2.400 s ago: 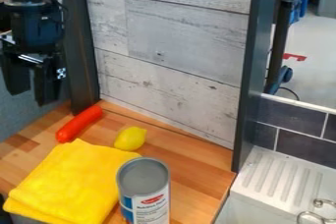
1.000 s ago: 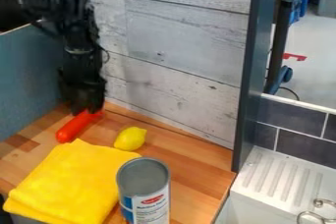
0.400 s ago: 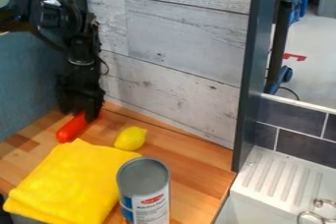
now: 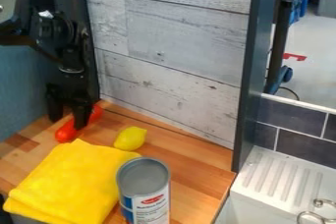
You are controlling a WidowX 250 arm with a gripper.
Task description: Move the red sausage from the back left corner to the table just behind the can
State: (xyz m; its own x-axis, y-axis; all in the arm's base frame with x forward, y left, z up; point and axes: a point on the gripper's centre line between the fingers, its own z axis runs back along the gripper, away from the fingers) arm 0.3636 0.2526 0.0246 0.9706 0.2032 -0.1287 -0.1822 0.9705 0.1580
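Red-orange rod (image 4: 65,133): smooth, glossy, slim, rounded at the ends. Lies at a slant on the wooden surface (image 4: 195,169), near the lemon (image 4: 130,139) and the folded yellow cloth (image 4: 73,181). Tool (image 4: 68,123) released, fingers spread; one finger crosses in front of the rod's middle. Contact: cannot tell. No writing seen on the rod. Grey-topped can (image 4: 143,179) bears a white-and-blue label, red patch, dark small print.

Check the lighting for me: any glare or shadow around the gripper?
Camera view, upper left: small bright glint on the arm; the black gripper reads very dark, and one finger hides part of the red object. Camera view, foreground: the yellow cloth is brightly lit, with no strong glare or hard shadow.
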